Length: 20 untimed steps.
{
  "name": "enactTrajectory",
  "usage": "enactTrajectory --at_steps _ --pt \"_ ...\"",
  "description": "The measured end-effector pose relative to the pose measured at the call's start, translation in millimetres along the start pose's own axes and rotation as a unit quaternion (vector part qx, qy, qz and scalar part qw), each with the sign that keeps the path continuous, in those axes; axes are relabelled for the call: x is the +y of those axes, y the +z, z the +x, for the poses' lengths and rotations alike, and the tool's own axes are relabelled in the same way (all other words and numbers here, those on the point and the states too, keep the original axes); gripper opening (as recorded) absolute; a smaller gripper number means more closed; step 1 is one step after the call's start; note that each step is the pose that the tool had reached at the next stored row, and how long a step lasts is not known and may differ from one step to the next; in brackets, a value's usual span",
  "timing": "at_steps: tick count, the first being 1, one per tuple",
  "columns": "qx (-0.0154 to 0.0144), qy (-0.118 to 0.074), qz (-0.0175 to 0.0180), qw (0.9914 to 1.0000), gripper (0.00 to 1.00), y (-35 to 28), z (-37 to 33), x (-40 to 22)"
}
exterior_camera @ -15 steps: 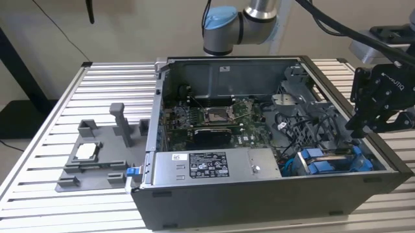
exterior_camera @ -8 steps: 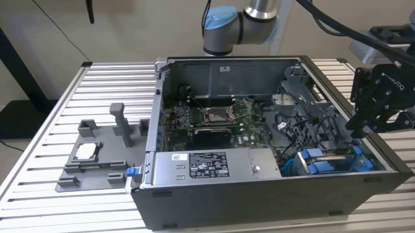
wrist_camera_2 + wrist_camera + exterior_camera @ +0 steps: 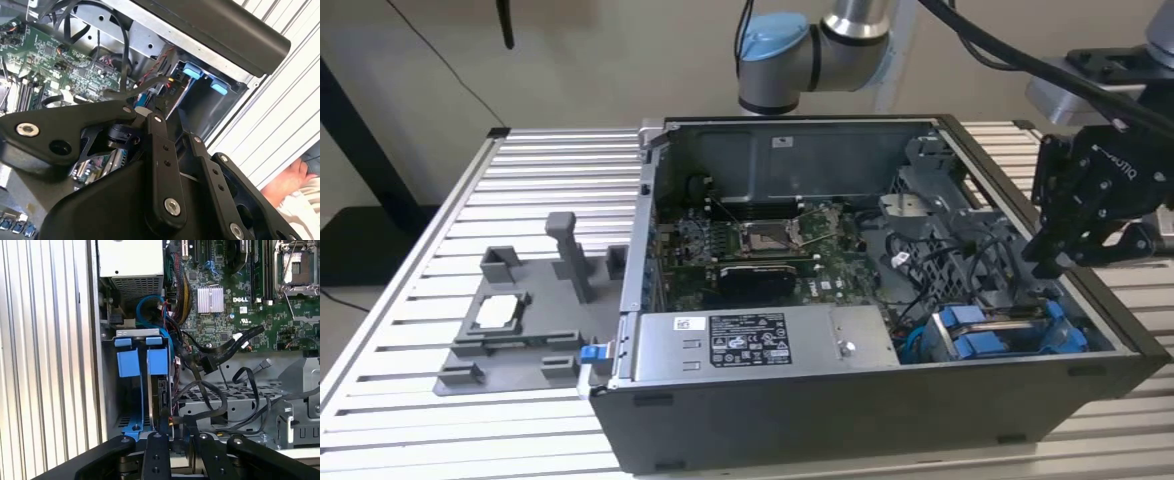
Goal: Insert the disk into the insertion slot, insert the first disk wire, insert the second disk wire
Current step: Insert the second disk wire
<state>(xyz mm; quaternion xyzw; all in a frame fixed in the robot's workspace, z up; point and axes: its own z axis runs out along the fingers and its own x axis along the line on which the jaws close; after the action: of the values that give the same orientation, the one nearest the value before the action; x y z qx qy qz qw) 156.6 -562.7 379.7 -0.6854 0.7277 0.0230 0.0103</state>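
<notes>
The disk [image 3: 163, 390] stands on edge in its blue carrier [image 3: 157, 360] inside the insertion slot [image 3: 136, 332] of the grey drive cage. In the exterior view the cage [image 3: 947, 345] with its blue carriers [image 3: 1001, 332] sits in the near right corner of the open computer case. My gripper [image 3: 1050, 266] hangs just above that corner, over the case's right wall. In both wrist views its fingers [image 3: 155, 455] are part open right over the disk's rear edge; the gripper [image 3: 145, 112] is empty.
Loose black cables [image 3: 220, 352] cross between the cage and the motherboard [image 3: 250, 295]. The grey power supply [image 3: 747, 340] lies along the case's near wall. A grey fixture [image 3: 520, 320] stands on the slatted table at the exterior view's left. A person's hand [image 3: 295, 175] rests beyond the case.
</notes>
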Motion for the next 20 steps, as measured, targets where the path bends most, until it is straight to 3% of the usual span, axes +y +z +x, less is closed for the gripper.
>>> enactTrajectory --at_steps 10,20 --pt "-0.0001 0.0 0.0006 1.0 0.27 -1.3 -8.0 7.4" --pt "-0.0002 0.0 0.0017 1.0 0.27 -3.0 -16.1 18.5"
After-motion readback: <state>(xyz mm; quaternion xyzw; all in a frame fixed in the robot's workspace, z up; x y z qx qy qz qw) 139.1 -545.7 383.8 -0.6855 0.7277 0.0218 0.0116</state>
